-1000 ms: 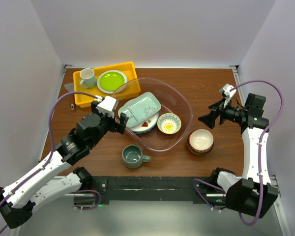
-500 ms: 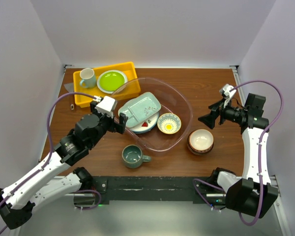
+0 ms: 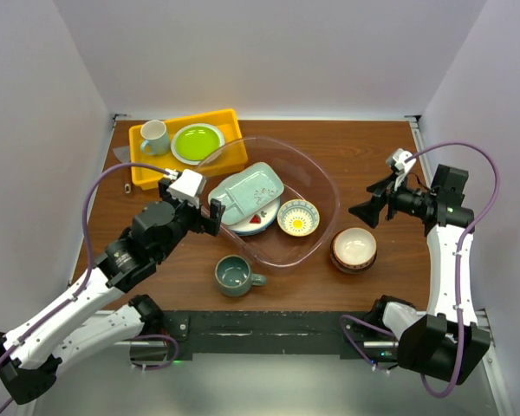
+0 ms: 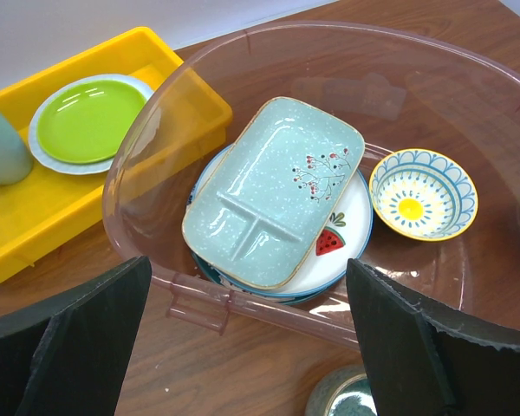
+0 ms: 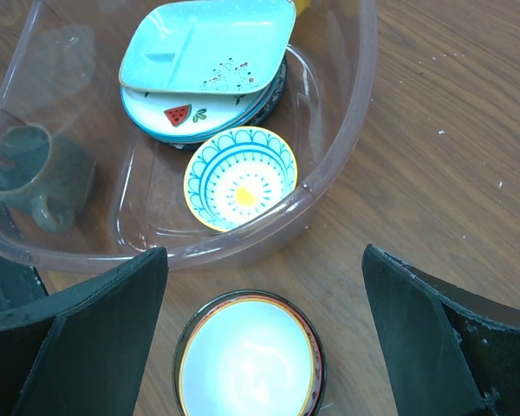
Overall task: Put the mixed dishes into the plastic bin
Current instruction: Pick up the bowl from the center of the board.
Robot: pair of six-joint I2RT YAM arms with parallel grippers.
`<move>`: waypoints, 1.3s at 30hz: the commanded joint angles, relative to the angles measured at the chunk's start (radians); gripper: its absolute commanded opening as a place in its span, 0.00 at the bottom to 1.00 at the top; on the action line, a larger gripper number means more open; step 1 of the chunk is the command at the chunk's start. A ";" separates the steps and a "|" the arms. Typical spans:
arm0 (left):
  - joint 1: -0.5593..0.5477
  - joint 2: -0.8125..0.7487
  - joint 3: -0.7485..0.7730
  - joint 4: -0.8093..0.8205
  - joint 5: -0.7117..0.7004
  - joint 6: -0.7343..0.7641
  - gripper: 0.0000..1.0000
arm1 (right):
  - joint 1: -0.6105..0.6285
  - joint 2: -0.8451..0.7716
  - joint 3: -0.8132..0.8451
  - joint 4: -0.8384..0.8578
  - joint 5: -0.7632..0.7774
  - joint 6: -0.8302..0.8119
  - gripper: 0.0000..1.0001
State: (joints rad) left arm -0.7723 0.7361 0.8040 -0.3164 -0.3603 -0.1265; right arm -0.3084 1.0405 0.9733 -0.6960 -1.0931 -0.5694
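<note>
mug (image 3: 234,276) & bowls (image 3: 354,249) lie outside bin (image 3: 334,195); left gripper (image 3: 215,217), right gripper (image 3: 359,209) spread, empty. next, i think: right must pinch bowl rim.

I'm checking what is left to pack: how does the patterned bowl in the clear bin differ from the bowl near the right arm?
The patterned bowl lies inside the plastic bin; the reddish-brown bowl stands outside it on the table. The patterned bowl's inside shows blue arches around a yellow centre; the reddish-brown bowl's inside is plain white with a dark rim. Both are round and upright.
</note>
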 commanded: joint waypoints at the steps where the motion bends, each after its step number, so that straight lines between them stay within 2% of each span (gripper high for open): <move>1: 0.007 -0.014 -0.005 0.030 -0.017 0.021 1.00 | -0.003 -0.008 -0.002 -0.014 -0.040 -0.027 0.98; 39: 0.007 -0.023 -0.006 0.034 -0.026 0.021 1.00 | -0.003 0.000 -0.015 -0.062 -0.100 -0.112 0.98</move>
State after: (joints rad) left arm -0.7723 0.7261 0.8036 -0.3161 -0.3714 -0.1261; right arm -0.3088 1.0405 0.9588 -0.7498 -1.1488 -0.6518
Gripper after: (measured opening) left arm 0.997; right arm 0.983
